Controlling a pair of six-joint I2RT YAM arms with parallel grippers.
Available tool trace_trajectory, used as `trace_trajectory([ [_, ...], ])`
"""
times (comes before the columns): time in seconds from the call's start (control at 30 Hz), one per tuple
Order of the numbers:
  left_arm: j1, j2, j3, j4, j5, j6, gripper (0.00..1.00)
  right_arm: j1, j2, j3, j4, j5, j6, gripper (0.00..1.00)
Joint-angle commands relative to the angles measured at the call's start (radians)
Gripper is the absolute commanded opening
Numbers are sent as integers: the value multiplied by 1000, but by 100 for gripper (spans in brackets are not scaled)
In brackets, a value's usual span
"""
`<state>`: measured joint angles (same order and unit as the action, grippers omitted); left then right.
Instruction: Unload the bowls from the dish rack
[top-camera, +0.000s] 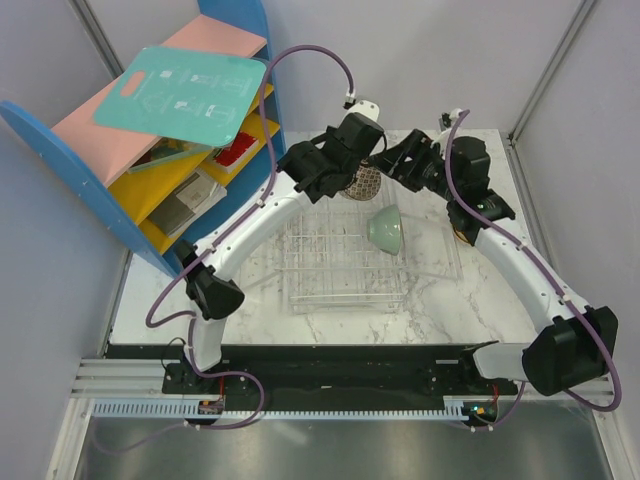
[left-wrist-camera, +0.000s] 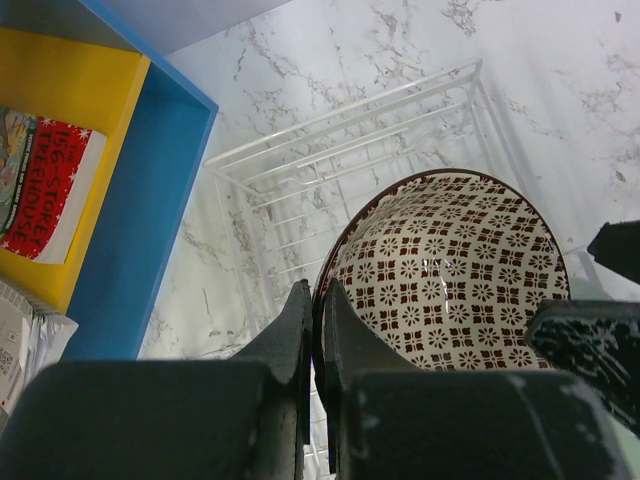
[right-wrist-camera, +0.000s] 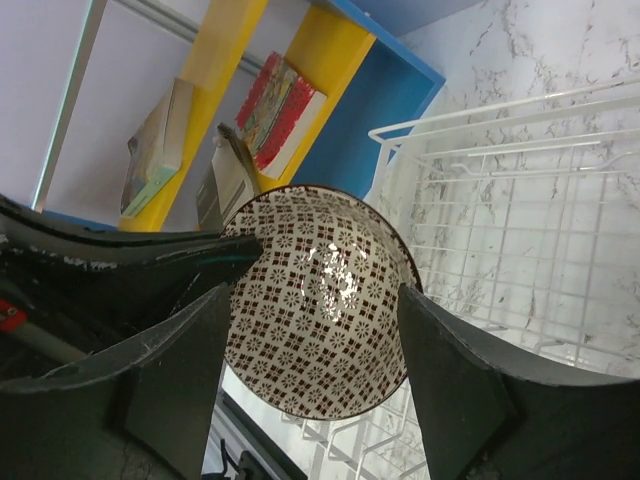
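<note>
**A:** Start at the left. What stands there?

**B:** A blue-and-yellow shelf unit (top-camera: 40, 125) at the table's (top-camera: 450, 310) far left corner. A teal cutting board (top-camera: 185, 95) lies on top of it, and a red book (left-wrist-camera: 45, 190) lies on one yellow shelf.

**A:** And the left arm?

**B:** It reaches from the near left edge across to the far middle. The left gripper (left-wrist-camera: 318, 310) is clenched on the rim of the patterned bowl (left-wrist-camera: 450, 270), one finger inside the wall and one outside.

**A:** Where is that bowl?

**B:** Off the table, held on edge over the far edge of the dish rack (top-camera: 330, 270). The left wrist view looks into its cream inside, which is covered in a dark brown grid pattern.

**A:** Where does the rack sit?

**B:** Around the middle of the table. It is thin white wire with low sides, and the marble shows through it.

**A:** Is anything in it?

**B:** The mint bowl (top-camera: 386, 230), near the rack's far right corner. It leans on its side rather than sitting flat.

**A:** And the right side?

**B:** The right arm curves in from the near right corner to meet the left one. The right gripper (right-wrist-camera: 315, 295) has its jaws spread wide, one finger on each side of the patterned bowl.

**A:** Has it got hold of the bowl?

**B:** No. Both fingers are right beside the rim, but the pads do not press on it.
</note>
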<state>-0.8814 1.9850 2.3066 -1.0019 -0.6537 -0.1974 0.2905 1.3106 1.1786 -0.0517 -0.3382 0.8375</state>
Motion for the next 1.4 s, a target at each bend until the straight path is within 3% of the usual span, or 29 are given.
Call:
trace_trajectory([
  [0.0, 10, -72, 5, 63, -50, -37, 2, 29, 10, -11, 26, 42, -12, 75],
  [0.5, 13, -156, -65, 66, -57, -46, 2, 99, 87, -39, 44, 94, -28, 75],
  [0.6, 12, -164, -75, 68, -49, -53, 2, 111, 104, -36, 44, 102, -18, 69],
  [0.63, 12, -167, -76, 69, -47, -53, 2, 113, 105, -33, 46, 107, -18, 64],
  [0.67, 12, -172, -82, 68, -46, -51, 2, 117, 107, -34, 44, 111, -18, 50],
  [0.83, 12, -189, -111, 72, -50, -40, 2, 130, 124, -31, 84, 110, -8, 25],
  [0.93, 12, -195, -128, 74, -52, -30, 2, 136, 122, -34, 93, 119, -6, 4],
  [1.03, 12, -198, -139, 75, -52, -28, 3, 137, 115, -34, 96, 126, -8, 0],
  [1.17, 12, -210, -165, 82, -60, -40, 48, 137, 89, -45, 96, 181, -12, 0],
  [1.23, 12, -221, -179, 83, -79, -51, 63, 137, 73, -54, 95, 220, -14, 0],
  [1.3, 12, -233, -193, 86, -132, -62, 71, 136, 47, -63, 81, 278, -24, 0],
  [1.37, 13, -261, -222, 92, -188, -79, 73, 125, 21, -73, 61, 312, -41, 0],
])
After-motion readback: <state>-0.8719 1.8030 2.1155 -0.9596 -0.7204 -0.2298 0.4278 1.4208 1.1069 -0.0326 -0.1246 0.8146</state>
